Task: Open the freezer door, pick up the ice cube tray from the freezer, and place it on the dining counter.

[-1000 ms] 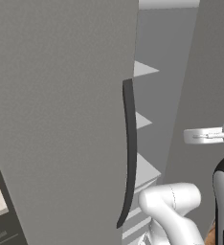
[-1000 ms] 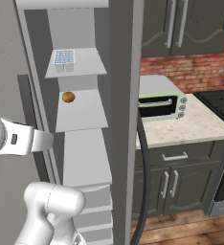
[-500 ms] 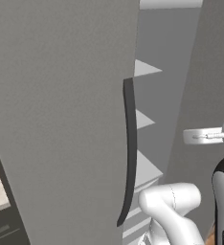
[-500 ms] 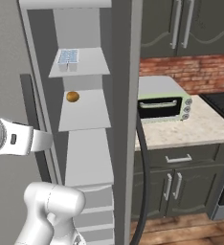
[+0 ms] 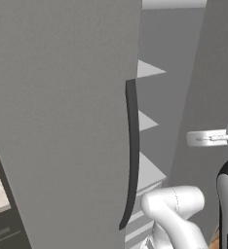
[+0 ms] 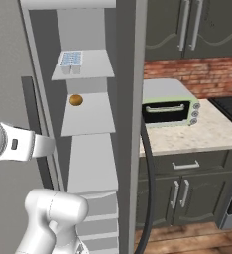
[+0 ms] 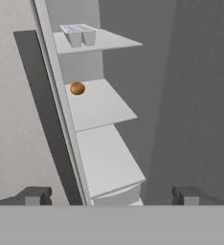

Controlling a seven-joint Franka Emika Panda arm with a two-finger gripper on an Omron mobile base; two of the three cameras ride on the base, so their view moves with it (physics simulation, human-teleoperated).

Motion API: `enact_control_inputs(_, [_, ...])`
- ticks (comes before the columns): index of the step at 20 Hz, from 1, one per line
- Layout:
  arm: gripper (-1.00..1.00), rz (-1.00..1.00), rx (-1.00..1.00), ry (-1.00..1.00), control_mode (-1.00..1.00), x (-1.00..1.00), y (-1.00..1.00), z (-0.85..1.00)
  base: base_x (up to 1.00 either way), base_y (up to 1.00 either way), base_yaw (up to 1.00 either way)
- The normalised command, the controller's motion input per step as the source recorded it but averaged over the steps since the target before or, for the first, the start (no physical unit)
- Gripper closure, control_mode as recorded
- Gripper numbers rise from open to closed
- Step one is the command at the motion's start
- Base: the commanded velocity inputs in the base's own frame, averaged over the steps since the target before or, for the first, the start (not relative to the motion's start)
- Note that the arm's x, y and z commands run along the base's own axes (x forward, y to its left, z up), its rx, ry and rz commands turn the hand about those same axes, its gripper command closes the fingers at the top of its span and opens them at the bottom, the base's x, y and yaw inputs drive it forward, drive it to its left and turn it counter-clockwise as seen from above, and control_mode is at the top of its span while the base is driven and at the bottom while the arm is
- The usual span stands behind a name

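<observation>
The freezer door [image 5: 62, 121] stands swung open, showing pale shelves inside the freezer [image 6: 88, 163]. The ice cube tray [image 6: 71, 60] rests on the top shelf, at about 11 o'clock in the hand view, with a small brown ball [image 6: 76, 100] one shelf below. The gripper [image 7: 112, 195] is spread wide and empty, well short of the tray

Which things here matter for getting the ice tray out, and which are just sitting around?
For the job: ice cube tray on the top shelf, open freezer door, open gripper.
Just sitting around: round brown item one shelf below, toaster oven on the side counter.
</observation>
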Motion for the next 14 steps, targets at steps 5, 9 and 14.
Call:
enact_control_inputs(5, [-1.0,0.0,0.0,0.0,1.0,0.0,0.0,0.0,0.0,-0.03,0.01])
enact_control_inputs(9, [-1.0,0.0,0.0,0.0,-1.0,0.0,0.0,0.0,0.0,0.0,0.0])
enact_control_inputs(14, [-1.0,0.0,0.01,0.0,-1.0,0.0,0.0,0.05,0.0,0.0,0.0])
